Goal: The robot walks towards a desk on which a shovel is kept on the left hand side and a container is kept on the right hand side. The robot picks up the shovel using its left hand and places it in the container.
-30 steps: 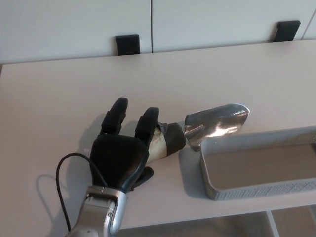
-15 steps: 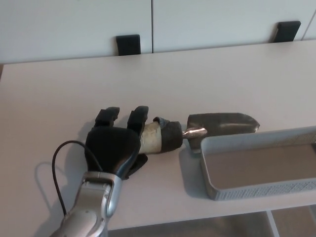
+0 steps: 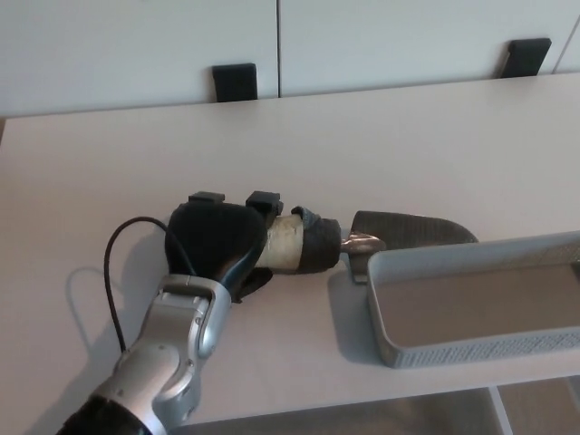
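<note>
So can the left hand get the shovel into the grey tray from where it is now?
Probably yes: the left hand is closed on the dark metal shovel, whose blade lies beside the grey mesh container, with nothing between.

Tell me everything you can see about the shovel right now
The shovel is a small hand trowel lying roughly flat along the desk, blade pointing to the picture's right. Its handle looks pale, perhaps wood, with a dark grey collar near the blade, and a shiny metal neck joins the two. The blade looks like dull dark metal, and its far end passes behind the far rim of the grey container, not inside it. The left hand is closed around the handle end.
</note>
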Controlling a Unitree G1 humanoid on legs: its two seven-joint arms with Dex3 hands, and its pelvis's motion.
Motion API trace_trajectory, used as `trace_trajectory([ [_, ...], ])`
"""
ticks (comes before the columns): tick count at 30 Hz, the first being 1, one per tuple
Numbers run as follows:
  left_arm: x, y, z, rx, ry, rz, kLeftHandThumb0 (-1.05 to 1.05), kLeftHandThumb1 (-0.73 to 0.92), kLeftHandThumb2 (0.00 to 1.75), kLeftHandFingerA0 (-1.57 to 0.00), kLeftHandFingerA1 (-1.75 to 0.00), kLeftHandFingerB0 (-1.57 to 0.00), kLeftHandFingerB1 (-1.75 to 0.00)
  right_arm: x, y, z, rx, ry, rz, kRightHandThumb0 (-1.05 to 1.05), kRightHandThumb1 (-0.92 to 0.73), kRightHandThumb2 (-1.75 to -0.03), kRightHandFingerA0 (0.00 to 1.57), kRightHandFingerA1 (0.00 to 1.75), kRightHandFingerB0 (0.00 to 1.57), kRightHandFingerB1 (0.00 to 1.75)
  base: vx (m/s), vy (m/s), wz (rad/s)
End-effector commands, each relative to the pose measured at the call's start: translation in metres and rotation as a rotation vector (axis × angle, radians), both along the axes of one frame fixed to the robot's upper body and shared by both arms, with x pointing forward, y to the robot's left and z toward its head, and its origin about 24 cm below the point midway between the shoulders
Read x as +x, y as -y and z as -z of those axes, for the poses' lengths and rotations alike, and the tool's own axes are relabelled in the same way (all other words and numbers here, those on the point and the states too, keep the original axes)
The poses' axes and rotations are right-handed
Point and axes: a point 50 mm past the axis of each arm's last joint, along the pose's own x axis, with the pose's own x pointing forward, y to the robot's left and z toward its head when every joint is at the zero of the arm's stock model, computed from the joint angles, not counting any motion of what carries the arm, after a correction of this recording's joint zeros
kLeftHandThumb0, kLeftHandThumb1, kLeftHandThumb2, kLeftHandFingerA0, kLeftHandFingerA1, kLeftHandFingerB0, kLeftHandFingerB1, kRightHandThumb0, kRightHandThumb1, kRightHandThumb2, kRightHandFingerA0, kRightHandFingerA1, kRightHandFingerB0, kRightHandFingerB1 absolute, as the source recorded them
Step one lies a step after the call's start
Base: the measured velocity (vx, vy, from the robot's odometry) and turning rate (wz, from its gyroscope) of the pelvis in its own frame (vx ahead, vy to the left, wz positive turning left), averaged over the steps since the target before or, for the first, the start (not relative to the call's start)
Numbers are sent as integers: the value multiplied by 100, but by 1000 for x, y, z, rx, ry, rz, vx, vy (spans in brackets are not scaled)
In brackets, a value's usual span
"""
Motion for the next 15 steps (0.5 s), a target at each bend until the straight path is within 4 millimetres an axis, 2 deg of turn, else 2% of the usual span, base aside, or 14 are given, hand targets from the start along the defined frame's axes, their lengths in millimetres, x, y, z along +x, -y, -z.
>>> trace_trajectory([
  [1, -20, -11, 38, -251, -352, 39, -33, 84, 68, -66, -149, -72, -71, 3, 13, -5, -39, -48, -79, -19, -61, -106, 25, 62, 3, 52, 0, 0, 0],
  [2, -19, -11, 37, -301, -354, 11, -34, 83, 69, -69, -145, -74, -62, 3, 13, -6, -38, -49, -83, -19, -77, -73, 29, 63, 6, 47, 0, 0, 0],
  [3, -19, -12, 36, -348, -347, 0, -34, 85, 68, -69, -148, -76, -62, 2, 13, -6, -39, -50, -84, -19, -60, -106, 25, 62, 3, 52, 0, 0, 0],
  [4, -19, -13, 36, -465, -344, -27, -30, 84, 65, -63, -155, -69, -81, 0, 14, -5, -28, -57, -76, -19, -58, -103, 25, 62, 0, 51, 0, 0, 0],
  [5, -18, -14, 35, -540, -358, -55, -29, 87, 66, -64, -156, -62, -95, 0, 13, -5, -27, -63, -69, -18, -78, -72, 29, 63, 5, 48, 0, 0, 0],
  [6, -17, -15, 34, -649, -376, -109, -28, 87, 69, -70, -154, -67, -92, 0, 13, -4, -31, -67, -72, -18, -57, -103, 26, 63, 1, 51, 0, 0, 0],
  [7, -16, -16, 33, -712, -384, -136, -28, 88, 70, -76, -154, -67, -94, 0, 13, -4, -32, -68, -72, -18, -58, -102, 26, 62, 0, 50, 0, 0, 0],
  [9, -15, -17, 30, -859, -379, -189, -29, 87, 70, -87, -146, -73, -87, 0, 13, -4, -50, -67, -91, -19, -57, -103, 28, 63, 2, 51, 0, 0, 0],
  [11, -16, -20, 28, -1019, -380, -246, -30, 85, 69, -83, -147, -70, -84, 0, 12, -4, -44, -68, -88, -19, -58, -103, 28, 63, 2, 51, 0, 0, 0],
  [12, -17, -20, 26, -1163, -398, -310, -30, 84, 64, -77, -145, -58, -59, 0, 12, -4, -44, -64, -89, -19, -57, -103, 29, 64, 2, 51, 0, 0, 0],
  [13, -17, -20, 26, -1241, -414, -356, -29, 81, 66, -71, -149, -58, -62, 0, 12, -4, -46, -66, -88, -19, -57, -102, 29, 63, 2, 51, 0, 0, 0],
  [14, -17, -20, 26, -1342, -428, -394, -28, 83, 65, -68, -155, -60, -79, 0, 12, -4, -55, -68, -95, -20, -77, -71, 32, 64, 6, 46, 0, 0, 0],
  [15, -17, -20, 26, -1387, -429, -432, -28, 83, 64, -68, -159, -59, -100, 0, 12, -4, -55, -68, -97, -20, -77, -72, 32, 63, 6, 46, 0, 0, 0],
])
